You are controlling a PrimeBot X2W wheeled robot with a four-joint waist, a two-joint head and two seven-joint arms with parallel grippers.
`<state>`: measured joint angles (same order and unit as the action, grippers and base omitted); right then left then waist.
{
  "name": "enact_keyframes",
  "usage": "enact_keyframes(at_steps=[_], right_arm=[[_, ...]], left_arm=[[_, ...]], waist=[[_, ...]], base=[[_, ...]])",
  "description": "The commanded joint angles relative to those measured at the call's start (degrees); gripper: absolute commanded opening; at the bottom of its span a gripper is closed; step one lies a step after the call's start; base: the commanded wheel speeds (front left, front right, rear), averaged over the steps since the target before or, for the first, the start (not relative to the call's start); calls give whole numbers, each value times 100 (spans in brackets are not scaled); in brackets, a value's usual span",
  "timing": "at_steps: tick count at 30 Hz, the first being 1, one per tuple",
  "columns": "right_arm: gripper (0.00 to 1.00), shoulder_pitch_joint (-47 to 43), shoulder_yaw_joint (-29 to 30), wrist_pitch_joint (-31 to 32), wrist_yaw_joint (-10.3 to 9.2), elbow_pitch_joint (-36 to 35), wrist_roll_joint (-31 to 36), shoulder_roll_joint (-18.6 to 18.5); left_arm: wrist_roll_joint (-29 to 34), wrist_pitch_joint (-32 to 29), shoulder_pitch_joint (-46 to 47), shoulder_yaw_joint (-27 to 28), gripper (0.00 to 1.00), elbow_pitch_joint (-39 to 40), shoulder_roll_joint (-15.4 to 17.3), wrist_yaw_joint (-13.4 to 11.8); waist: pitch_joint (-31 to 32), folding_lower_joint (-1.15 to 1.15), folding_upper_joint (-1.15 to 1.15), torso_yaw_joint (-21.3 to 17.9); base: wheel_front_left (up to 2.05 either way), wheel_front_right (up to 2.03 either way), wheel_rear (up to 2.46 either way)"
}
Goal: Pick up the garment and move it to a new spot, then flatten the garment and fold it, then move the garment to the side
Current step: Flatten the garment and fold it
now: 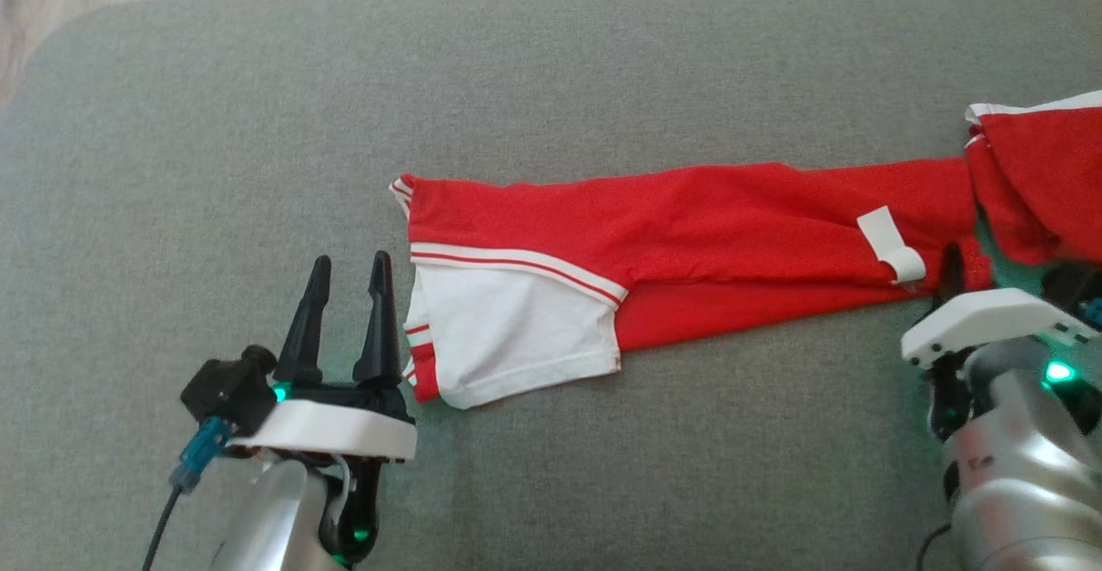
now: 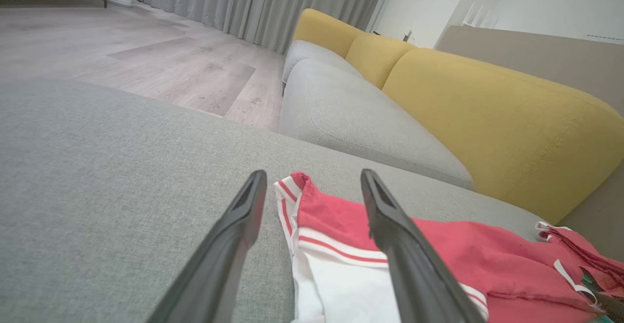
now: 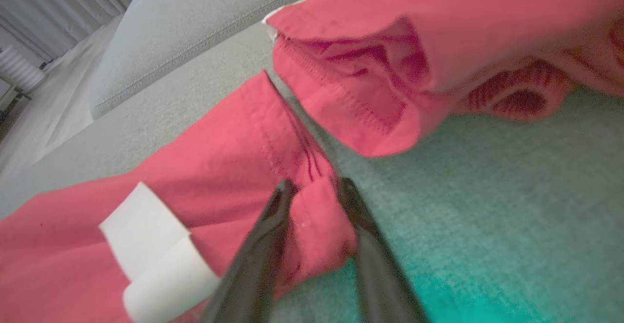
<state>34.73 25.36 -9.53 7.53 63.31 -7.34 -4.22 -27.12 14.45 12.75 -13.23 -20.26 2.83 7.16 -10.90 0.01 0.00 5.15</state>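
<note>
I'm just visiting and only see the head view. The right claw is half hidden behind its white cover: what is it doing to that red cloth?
Observer: In the right wrist view the right gripper has its fingertips either side of a bunched fold of the garment; whether it grips, I cannot tell.
Operator: What lies beyond this grey cushion?
Observer: The left wrist view shows a sofa with yellow back cushions.
</note>
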Motion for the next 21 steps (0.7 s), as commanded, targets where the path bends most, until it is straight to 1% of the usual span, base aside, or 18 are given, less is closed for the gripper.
enact_keyframes(at_steps=[1, 5, 10, 15, 20, 21], right_arm=[[0, 90, -228, -58, -4, -12, 57, 95], [0, 105, -627, -255, -4, -92, -32, 120], [0, -17, -1073, -409, -4, -406, -392, 131], [0, -180, -1865, -434, -4, -862, -954, 133], [0, -354, -2788, -287, -4, -1506, -1587, 134], [0, -354, -2788, -287, -4, -1506, -1587, 134]], left_arm=[[49, 54, 261, 168, 100, 143, 15, 31], [38, 54, 217, 196, 100, 157, 13, 32], [17, 54, 106, 252, 100, 198, 11, 32], [-1, 54, 9, 281, 100, 278, 9, 32], [1, 54, -84, 316, 100, 384, 8, 32], [1, 54, -84, 316, 100, 384, 8, 32]], waist=[[35, -1, 0, -28], [181, -1, 0, -95], [400, -1, 0, -151], [613, -1, 0, -80], [812, -1, 0, 129], [812, -1, 0, 129]], base=[[0, 0, 0], [0, 0, 0], [0, 0, 0], [0, 0, 0], [0, 0, 0], [0, 0, 0]])
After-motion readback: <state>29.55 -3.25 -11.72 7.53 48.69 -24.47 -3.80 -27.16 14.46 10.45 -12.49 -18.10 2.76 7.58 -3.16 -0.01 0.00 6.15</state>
